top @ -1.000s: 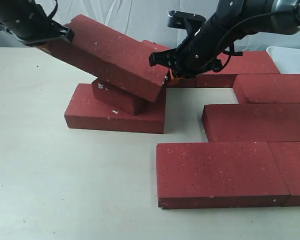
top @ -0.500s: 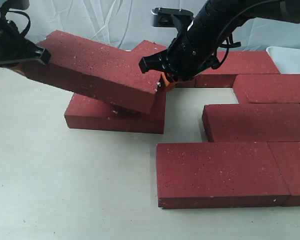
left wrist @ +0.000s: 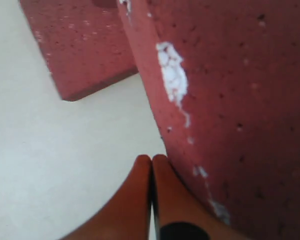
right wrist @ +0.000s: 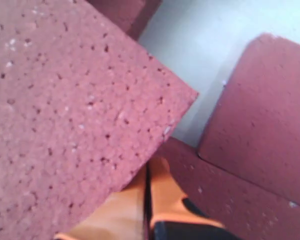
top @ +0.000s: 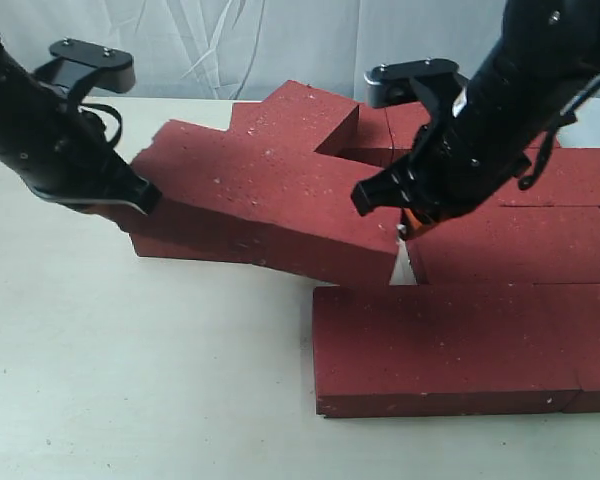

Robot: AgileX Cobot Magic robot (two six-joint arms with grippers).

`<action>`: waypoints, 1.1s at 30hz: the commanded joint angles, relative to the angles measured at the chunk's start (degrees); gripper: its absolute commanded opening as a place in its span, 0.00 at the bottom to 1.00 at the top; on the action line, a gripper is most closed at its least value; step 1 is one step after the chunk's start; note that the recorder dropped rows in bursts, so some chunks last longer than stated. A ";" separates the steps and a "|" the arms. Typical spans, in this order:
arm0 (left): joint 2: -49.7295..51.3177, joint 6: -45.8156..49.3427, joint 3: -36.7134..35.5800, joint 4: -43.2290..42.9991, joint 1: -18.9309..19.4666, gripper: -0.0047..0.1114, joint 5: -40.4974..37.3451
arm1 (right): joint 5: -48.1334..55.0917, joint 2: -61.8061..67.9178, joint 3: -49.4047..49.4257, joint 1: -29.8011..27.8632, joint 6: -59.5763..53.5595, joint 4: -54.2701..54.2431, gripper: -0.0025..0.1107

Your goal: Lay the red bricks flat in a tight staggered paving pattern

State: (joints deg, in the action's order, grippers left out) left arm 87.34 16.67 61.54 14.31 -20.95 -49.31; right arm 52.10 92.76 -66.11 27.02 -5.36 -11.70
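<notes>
A pale cream table (top: pixel 130 380) carries red bricks (top: pixel 450 345) lying flat in close rows at the right, with one brick (top: pixel 180 247) flat further left and another lying askew on top of it.

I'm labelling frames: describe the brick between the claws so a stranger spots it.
On the pale table, find the flat paved rows at right. Just left, one brick is tilted between left claw and right claw; its neighbours lie flat.

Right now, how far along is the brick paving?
Roughly halfway. Done: flat bricks lie staggered on the right. In hand: one tilted brick is braced between the shut left fingers and right fingers, its low end near the front row. Left: seat it flat, then fit in the brick behind and the brick beneath.
</notes>
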 commanded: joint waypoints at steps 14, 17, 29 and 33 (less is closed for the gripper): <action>9.70 0.44 -3.69 14.93 -20.22 0.04 13.99 | -3.35 -8.53 12.94 1.03 17.71 17.86 0.01; 10.69 0.09 -4.51 13.61 -20.22 0.04 14.31 | -1.40 -8.53 12.94 1.03 18.54 21.78 0.01; 9.99 -1.75 -4.51 6.77 -17.55 0.04 8.83 | 5.53 -8.53 12.94 1.03 24.10 32.33 0.01; 9.99 -1.64 -4.51 6.65 -16.85 0.04 7.73 | 5.64 -8.53 12.94 1.03 24.25 32.75 0.01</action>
State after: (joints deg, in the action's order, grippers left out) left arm 97.81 15.26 56.77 21.16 -38.14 -40.73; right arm 57.41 84.67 -52.85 27.98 18.49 19.97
